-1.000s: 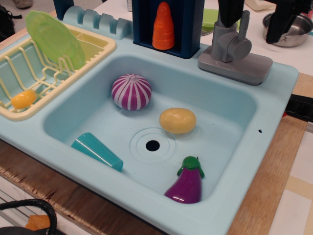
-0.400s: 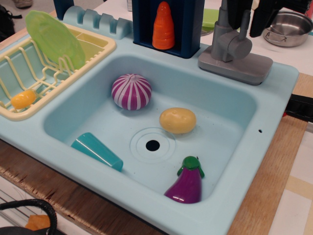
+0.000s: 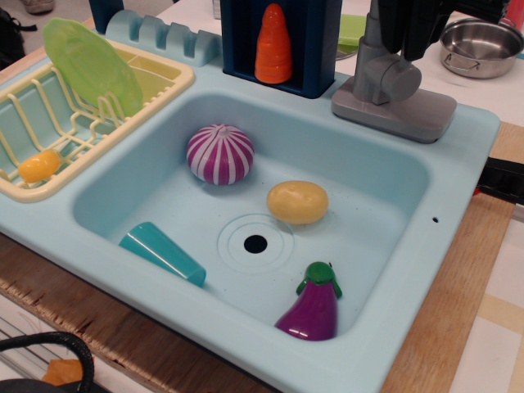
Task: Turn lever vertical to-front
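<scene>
The grey toy faucet stands on its flat base (image 3: 409, 115) at the sink's back right, with a thick upright pipe (image 3: 371, 57) and a round knob (image 3: 399, 79). The lever rises from the knob, but black gripper fingers (image 3: 426, 29) cover it, so it does not show. My gripper (image 3: 412, 31) hangs at the top edge right above the knob, at the lever's place. Whether its jaws press on the lever is hidden.
The blue sink (image 3: 458, 155) holds a striped purple onion (image 3: 219, 153), a yellow potato (image 3: 297, 201), an eggplant (image 3: 312, 304) and a teal cup (image 3: 161, 252). A dish rack (image 3: 49, 184) with a green plate (image 3: 92, 64) is at left. A steel bowl (image 3: 481, 45) sits behind right.
The gripper has moved left from over the steel bowl to the faucet. Its fingers now cover the lever, which showed upright a second ago.
</scene>
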`<move>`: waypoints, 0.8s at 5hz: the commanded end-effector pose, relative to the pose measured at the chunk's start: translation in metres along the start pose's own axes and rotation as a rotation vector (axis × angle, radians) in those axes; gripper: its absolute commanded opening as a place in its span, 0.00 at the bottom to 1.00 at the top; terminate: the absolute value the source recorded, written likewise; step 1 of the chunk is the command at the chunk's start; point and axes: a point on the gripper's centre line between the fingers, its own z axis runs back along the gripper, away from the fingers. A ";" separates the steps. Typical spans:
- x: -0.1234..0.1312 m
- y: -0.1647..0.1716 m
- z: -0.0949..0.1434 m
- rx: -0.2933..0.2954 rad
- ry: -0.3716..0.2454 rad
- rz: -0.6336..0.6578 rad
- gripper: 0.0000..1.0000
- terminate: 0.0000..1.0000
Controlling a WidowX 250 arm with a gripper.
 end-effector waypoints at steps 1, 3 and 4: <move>-0.030 0.024 0.005 0.000 -0.006 0.120 0.00 0.00; -0.053 0.043 -0.009 -0.030 0.004 0.184 0.00 0.00; -0.062 0.046 -0.018 -0.056 0.051 0.223 0.00 0.00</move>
